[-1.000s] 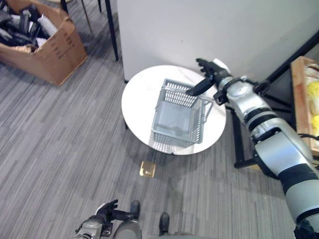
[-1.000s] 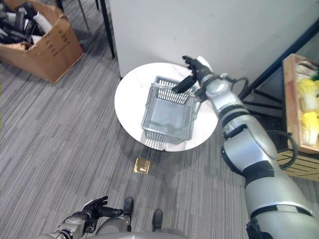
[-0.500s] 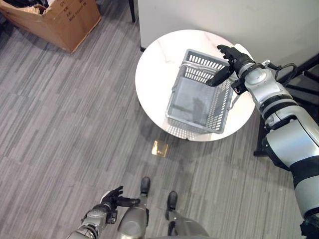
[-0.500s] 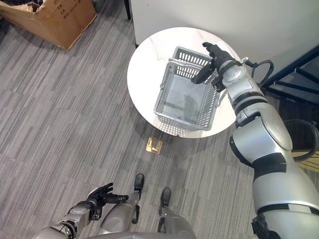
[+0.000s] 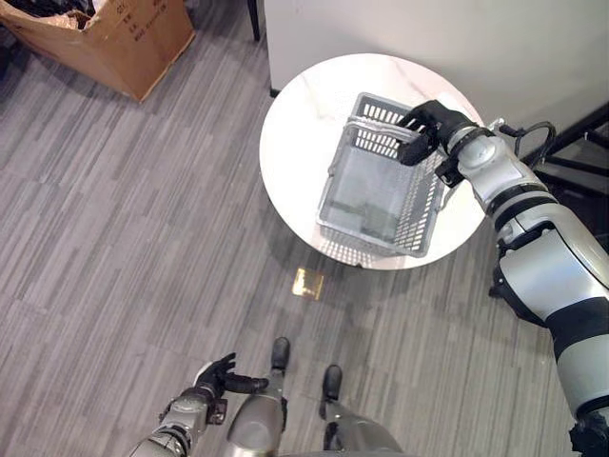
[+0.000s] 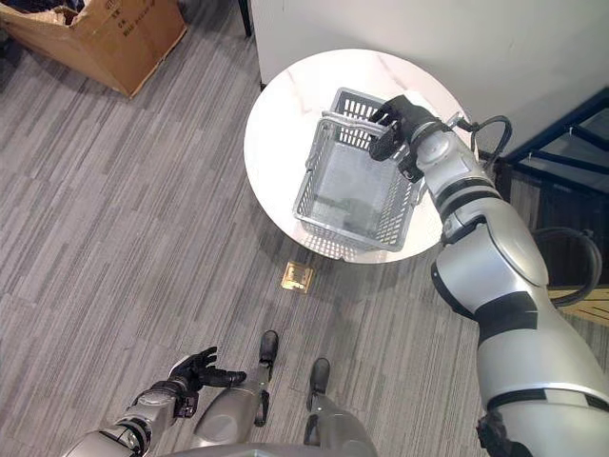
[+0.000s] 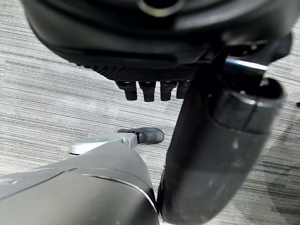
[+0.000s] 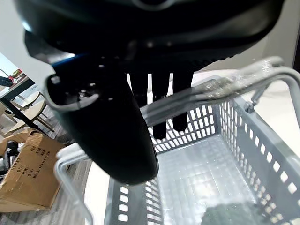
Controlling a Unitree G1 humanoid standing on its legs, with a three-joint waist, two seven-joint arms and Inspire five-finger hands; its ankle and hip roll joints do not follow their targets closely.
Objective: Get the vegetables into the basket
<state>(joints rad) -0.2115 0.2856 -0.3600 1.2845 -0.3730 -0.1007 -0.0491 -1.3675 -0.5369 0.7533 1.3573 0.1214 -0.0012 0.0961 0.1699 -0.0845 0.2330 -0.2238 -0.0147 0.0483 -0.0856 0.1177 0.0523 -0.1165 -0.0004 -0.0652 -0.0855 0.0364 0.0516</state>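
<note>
A grey plastic basket point(image 5: 367, 234) with wire handles stands on a round white table point(image 5: 295, 152). My right hand point(image 5: 425, 120) reaches in from the right to the basket's far rim. In the right wrist view a wire handle point(image 8: 234, 84) runs between its thumb point(image 8: 110, 136) and its fingers point(image 8: 160, 112), and the hand is closing on that handle. A dark green thing point(image 8: 229, 216) lies on the basket's floor; what it is cannot be told. My left hand point(image 5: 215, 376) hangs low beside my body with its fingers relaxed and holds nothing.
A cardboard box point(image 5: 119, 38) sits on the striped grey carpet at the far left. A small brass floor plate point(image 5: 306, 283) lies just in front of the table. A white wall point(image 5: 428, 29) rises behind the table, and a dark rack frame point(image 5: 582, 133) stands to its right.
The camera tilted and the whole picture shifted. My right hand's fingers, stretched out over the basket's rim before, are starting to curl round the wire handle. The left hand stayed low.
</note>
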